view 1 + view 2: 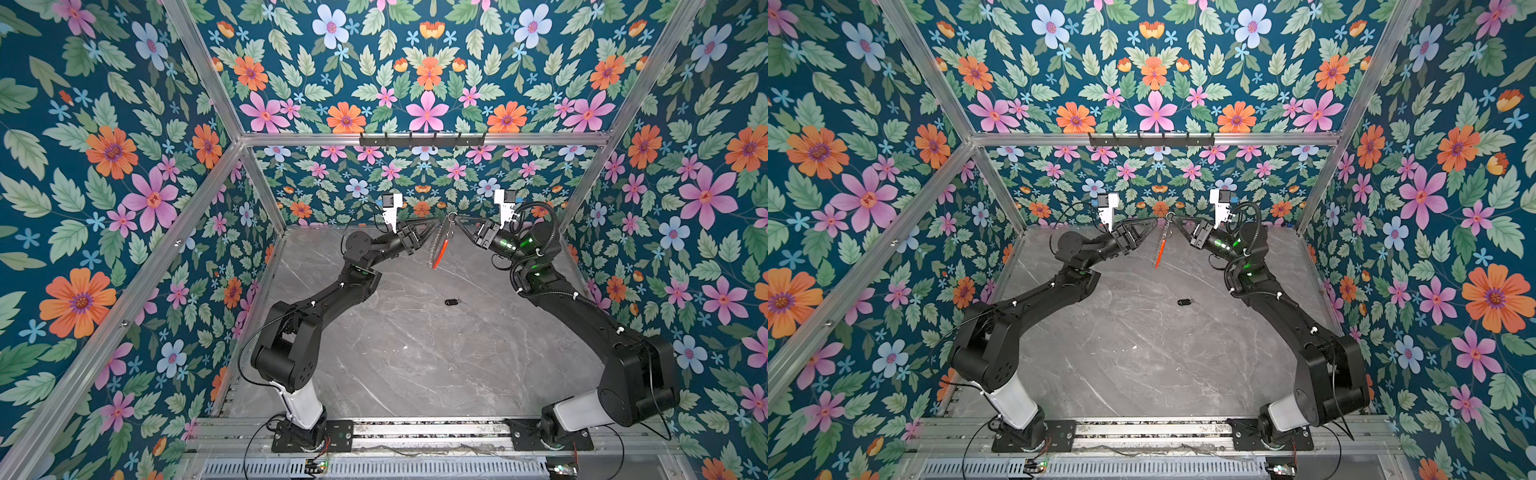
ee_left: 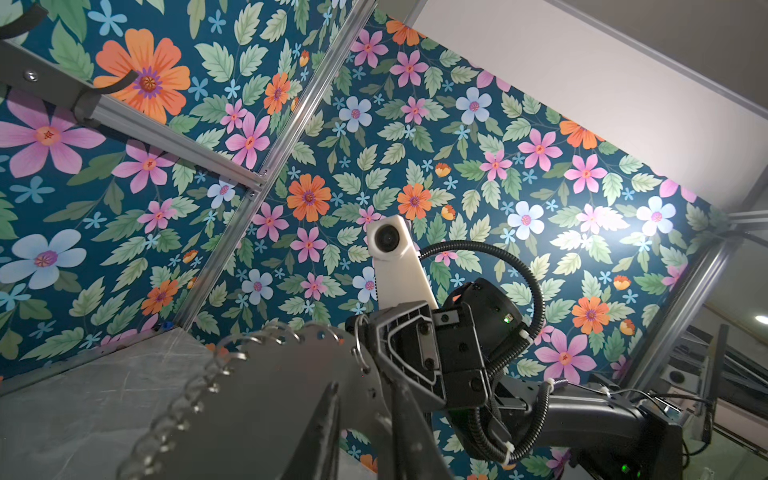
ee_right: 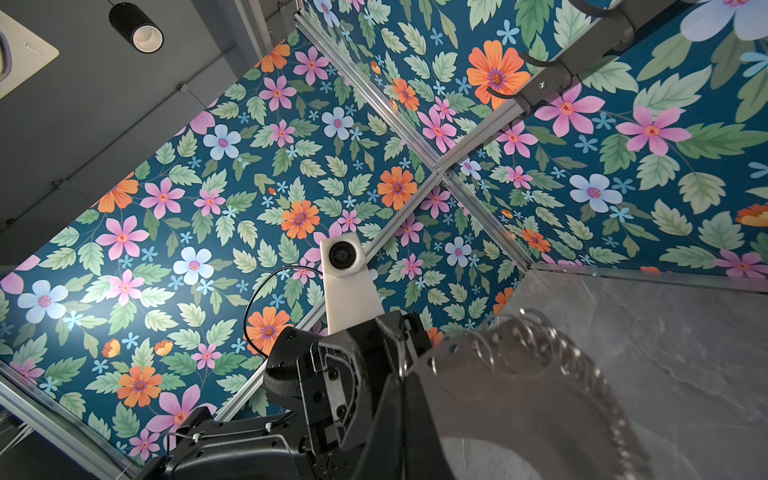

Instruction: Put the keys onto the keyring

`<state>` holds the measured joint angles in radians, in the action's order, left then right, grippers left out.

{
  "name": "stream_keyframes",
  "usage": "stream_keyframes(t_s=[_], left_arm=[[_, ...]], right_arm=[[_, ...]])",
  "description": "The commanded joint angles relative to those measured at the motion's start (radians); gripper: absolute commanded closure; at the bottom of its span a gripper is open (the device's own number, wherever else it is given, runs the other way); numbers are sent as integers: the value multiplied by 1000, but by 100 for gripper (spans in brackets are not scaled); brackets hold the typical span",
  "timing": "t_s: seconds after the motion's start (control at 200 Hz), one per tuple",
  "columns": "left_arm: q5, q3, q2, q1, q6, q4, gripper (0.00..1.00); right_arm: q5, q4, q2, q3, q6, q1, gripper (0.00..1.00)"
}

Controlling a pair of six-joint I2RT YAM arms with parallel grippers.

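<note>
A: Nearest the lens, the arm bases [image 1: 309,434] are seen bolted to the front rail [image 1: 428,430]. Logged?

B: Logged. The grey marble table [image 1: 415,357] is noted just behind.

A: Fob?

B: The fob [image 1: 451,302] is found lying flat on the table, mid-field between the two arms. It is touched by nothing. The same spot is shown in both top views.

A: Keyring?

B: The keyring [image 1: 440,243] is held up in the air toward the back wall, well apart from the fob. It is hung almost edge-on, with the red segment [image 1: 439,255] along the lower part. Small silver rings are seen strung along its edge in both wrist views, blurred.

A: Right gripper?

B: The right gripper [image 1: 455,218] is closed, pinched on the ring at the keyring's top. The whole loop is carried from there.

A: Left?

B: The left gripper [image 1: 437,222] is pointed at the right one, with its tips just beside the keyring's top. Its jaws are blurred in its own wrist view. They are slightly parted; contact with the keyring cannot be told.
</note>
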<state>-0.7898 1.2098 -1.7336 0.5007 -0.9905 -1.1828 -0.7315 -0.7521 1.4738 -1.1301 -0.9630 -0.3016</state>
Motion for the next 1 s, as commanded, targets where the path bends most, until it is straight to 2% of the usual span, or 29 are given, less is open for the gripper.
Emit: stream_keyframes(t_s=[0.0, 0.996], left_arm=[[-21, 10, -4, 6, -25, -80, 76], [-42, 44, -38, 22, -37, -89, 79]], right_arm=[[-14, -87, 7, -10, -19, -7, 100], [-61, -76, 37, -53, -28, -31, 100]])
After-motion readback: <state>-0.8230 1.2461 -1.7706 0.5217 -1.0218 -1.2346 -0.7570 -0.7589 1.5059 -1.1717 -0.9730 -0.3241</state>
